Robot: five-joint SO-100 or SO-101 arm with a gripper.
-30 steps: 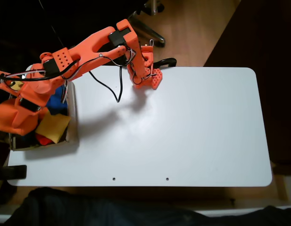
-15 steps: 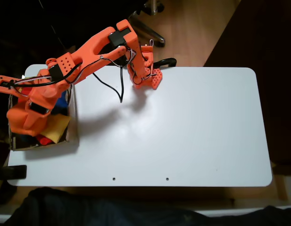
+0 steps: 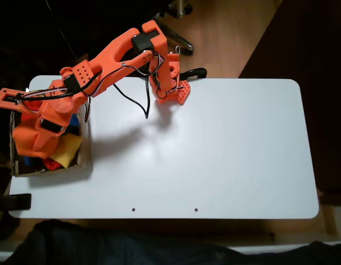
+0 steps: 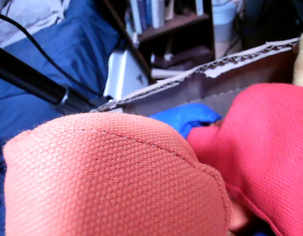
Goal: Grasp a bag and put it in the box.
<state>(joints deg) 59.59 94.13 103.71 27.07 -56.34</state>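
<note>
The orange bag (image 3: 33, 141) hangs over the left half of the cardboard box (image 3: 85, 144) in the fixed view, bulging under the arm's wrist. My gripper (image 3: 32, 144) appears shut on the bag; its fingers are hidden by the cloth. In the wrist view the orange bag (image 4: 107, 182) sits right against the lens at the lower left. The box wall (image 4: 190, 86) runs behind it.
Inside the box lie a yellow bag (image 3: 68, 148), a red bag (image 3: 51, 164) (image 4: 269, 147) and a blue bag (image 3: 75, 118) (image 4: 185, 117). The arm's base (image 3: 173, 88) stands at the white table's (image 3: 214, 149) far edge. Right of the box the tabletop is bare.
The wrist with the orange bag has shifted right, from beyond the box's left wall to above its inside. The upper arm has risen slightly.
</note>
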